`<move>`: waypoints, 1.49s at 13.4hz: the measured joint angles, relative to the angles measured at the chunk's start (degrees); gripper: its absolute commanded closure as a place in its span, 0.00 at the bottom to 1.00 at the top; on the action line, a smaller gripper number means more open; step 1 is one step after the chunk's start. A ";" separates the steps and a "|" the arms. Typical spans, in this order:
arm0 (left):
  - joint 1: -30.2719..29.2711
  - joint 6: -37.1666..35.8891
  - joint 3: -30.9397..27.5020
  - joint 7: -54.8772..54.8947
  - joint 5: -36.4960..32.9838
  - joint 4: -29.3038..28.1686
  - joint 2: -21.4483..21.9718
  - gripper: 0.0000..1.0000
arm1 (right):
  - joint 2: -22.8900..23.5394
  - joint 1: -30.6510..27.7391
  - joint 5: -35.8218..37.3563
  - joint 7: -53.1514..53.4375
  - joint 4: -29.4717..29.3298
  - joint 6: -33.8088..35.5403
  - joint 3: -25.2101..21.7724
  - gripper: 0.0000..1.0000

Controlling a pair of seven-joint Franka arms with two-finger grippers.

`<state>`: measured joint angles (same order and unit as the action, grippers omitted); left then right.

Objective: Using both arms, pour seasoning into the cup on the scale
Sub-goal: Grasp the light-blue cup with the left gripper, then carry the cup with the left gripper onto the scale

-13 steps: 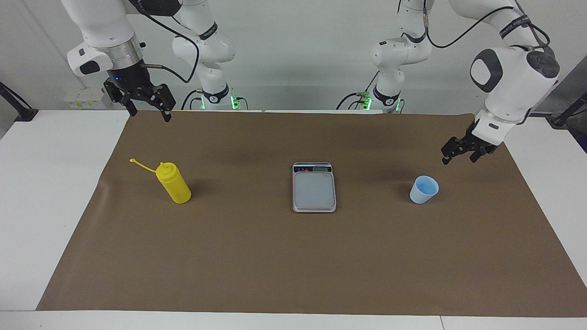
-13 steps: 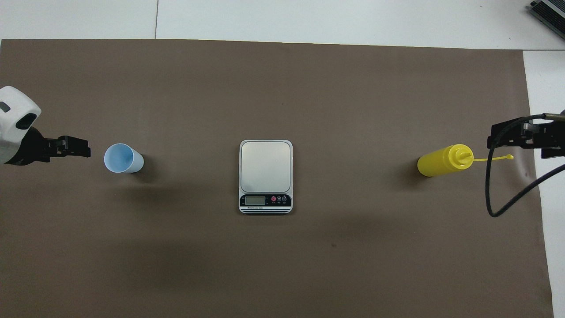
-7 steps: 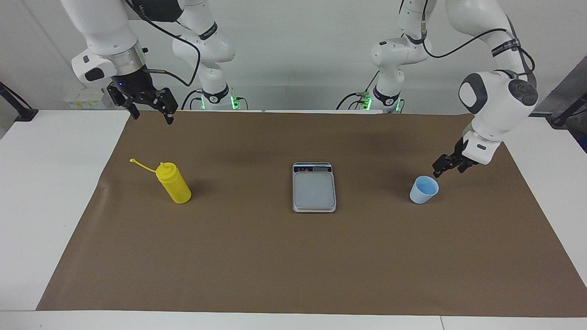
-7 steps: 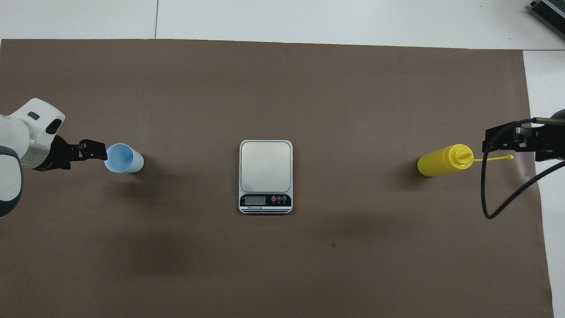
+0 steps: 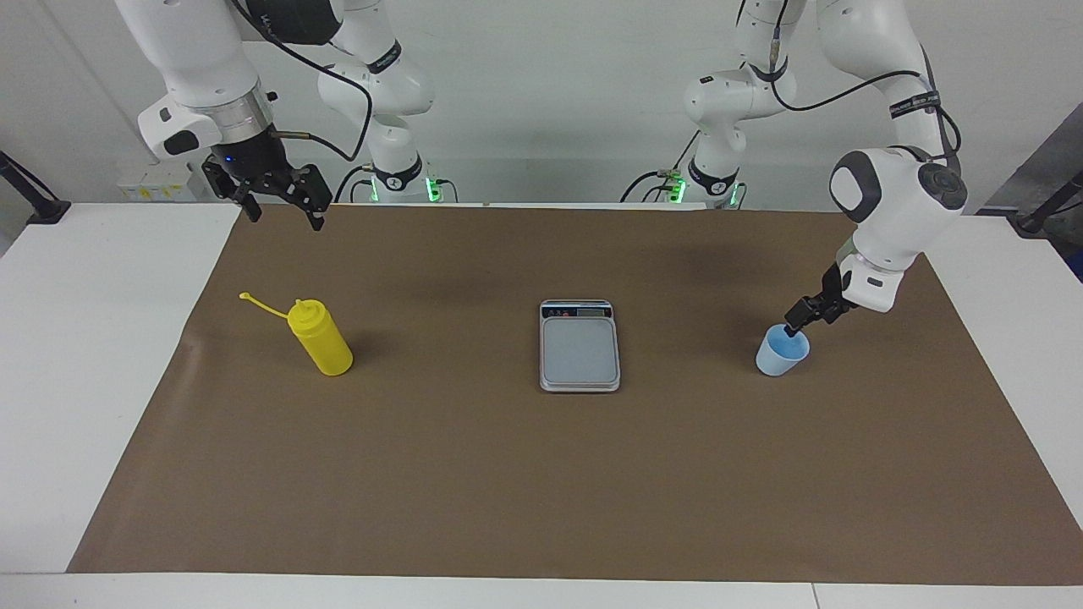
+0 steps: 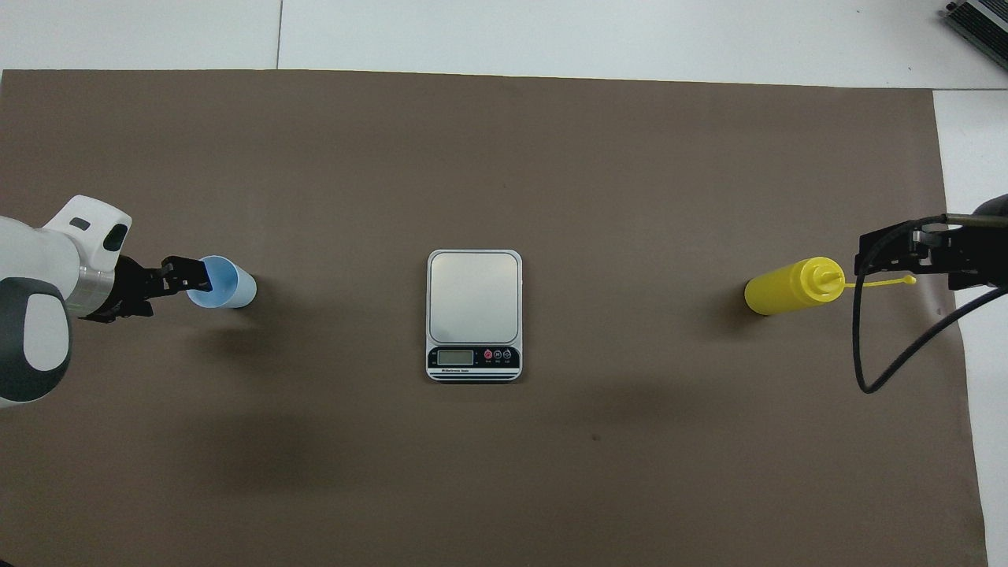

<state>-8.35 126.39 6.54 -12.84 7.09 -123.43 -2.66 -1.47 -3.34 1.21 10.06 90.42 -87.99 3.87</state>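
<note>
At the left arm's end: left gripper (image 5: 795,326) over cup (image 5: 780,355) rim, still open | cup likely light, tippable; take by rim | right gripper (image 5: 283,201) spread wide above bottle (image 5: 321,338).

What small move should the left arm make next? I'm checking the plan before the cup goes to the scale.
Probably shut the left gripper on the blue cup's rim: its tips sit at the rim, one apparently inside. The scale plate is bare; the right gripper waits raised.

I see the flat silver-grey scale (image 5: 579,346) at mid-table; the upright yellow squeeze bottle (image 5: 321,337) stands well apart toward the right arm's end; the upright light-blue cup (image 5: 781,351) toward the left arm's end.
</note>
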 measured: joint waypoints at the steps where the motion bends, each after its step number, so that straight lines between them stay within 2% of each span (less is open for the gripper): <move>1: 0.05 0.29 0.05 -1.16 0.01 -0.20 -0.25 0.00 | 0.00 0.00 0.00 0.00 0.02 0.00 0.00 0.00; 9: 1.25 4.35 0.39 -3.02 0.01 -0.94 -3.63 0.00 | -0.07 0.04 0.00 -0.03 0.04 0.01 0.27 0.00; 11: 1.27 4.63 0.38 -3.04 0.01 -1.44 -3.64 0.49 | -0.09 -0.03 0.00 -0.03 0.04 0.01 0.28 0.00; 12: 1.27 4.67 0.35 -3.05 0.02 -1.55 -3.64 0.62 | -0.09 -0.08 0.00 -0.03 0.04 0.01 0.16 0.00; 13: 1.27 4.67 0.35 -3.05 0.02 -1.59 -3.64 0.97 | -0.09 -0.13 0.00 -0.03 0.04 0.01 0.01 0.00; 14: 1.27 4.67 0.36 -3.05 0.02 -1.62 -3.64 1.00 | -0.09 -0.17 0.00 -0.03 0.04 0.01 -0.08 0.00; 18: 1.27 4.31 0.36 -3.05 0.02 -1.12 -3.65 1.00 | -0.09 -0.16 0.00 -0.03 0.04 0.01 -0.11 0.00; 20: 1.27 1.93 0.35 -3.05 0.02 1.31 -3.77 1.00 | -0.09 -0.16 0.00 -0.03 0.04 0.01 -0.11 0.00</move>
<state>-7.08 128.32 6.88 -15.89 7.10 -122.12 -6.43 -1.56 -3.50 1.21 10.03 90.47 -87.99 3.76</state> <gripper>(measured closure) 0.969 0.000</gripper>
